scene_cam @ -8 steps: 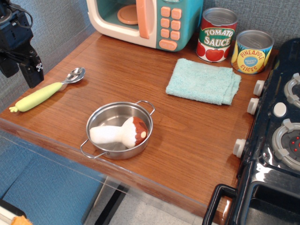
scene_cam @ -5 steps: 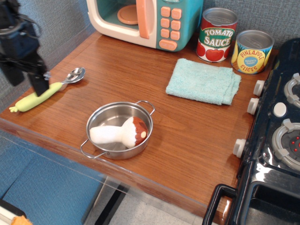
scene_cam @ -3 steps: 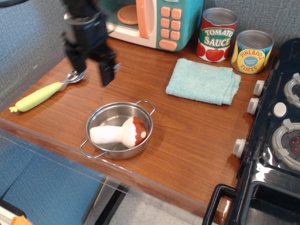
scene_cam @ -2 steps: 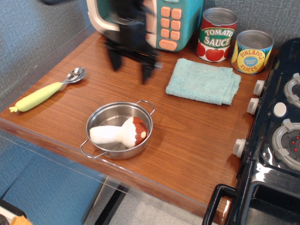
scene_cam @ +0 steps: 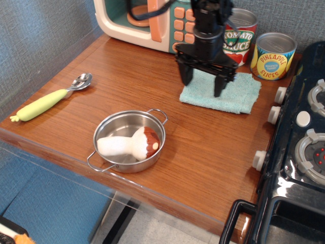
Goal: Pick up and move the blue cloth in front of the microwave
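Note:
The blue cloth [scene_cam: 238, 95] lies folded and flat on the wooden counter, to the right of the microwave's button panel and in front of two cans. The microwave [scene_cam: 139, 23] stands at the back, cream body with teal front and peach handle and buttons. My gripper [scene_cam: 203, 84] is black, open and empty, its two fingers pointing down over the left half of the cloth, hiding part of it. Whether the fingertips touch the cloth I cannot tell.
A tomato sauce can [scene_cam: 239, 35] and a pineapple slices can [scene_cam: 273, 56] stand behind the cloth. A steel pot [scene_cam: 117, 127] holding a toy mushroom [scene_cam: 129, 145] sits at front centre. A green-handled spoon [scene_cam: 48, 99] lies at left. A black toy stove [scene_cam: 299, 147] fills the right side.
My gripper has swept from the far left edge of the counter rightward across it and now hangs over the blue cloth. The cloth, pot, spoon and cans have not moved.

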Available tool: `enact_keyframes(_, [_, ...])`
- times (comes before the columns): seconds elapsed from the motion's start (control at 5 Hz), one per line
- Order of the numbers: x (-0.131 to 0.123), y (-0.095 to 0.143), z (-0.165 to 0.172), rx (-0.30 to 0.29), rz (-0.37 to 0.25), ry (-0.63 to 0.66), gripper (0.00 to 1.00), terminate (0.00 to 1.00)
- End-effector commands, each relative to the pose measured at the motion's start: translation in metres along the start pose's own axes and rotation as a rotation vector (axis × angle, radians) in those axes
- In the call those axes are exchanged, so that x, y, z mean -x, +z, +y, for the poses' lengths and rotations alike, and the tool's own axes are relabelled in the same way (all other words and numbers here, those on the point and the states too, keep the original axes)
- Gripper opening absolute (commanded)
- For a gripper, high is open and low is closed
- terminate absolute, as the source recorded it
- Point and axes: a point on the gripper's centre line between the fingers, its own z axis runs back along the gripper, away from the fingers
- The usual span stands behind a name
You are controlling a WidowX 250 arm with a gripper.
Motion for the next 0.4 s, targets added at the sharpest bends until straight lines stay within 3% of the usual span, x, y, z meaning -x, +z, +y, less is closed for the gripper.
enact_keyframes(0.0, [-0.025,0.018,-0.018,0.026,-0.065,-0.042,1.00,0.00])
enact_keyframes(0.2, [-0.015,0.000,-0.009,-0.006,-0.005,-0.054,1.00,0.00])
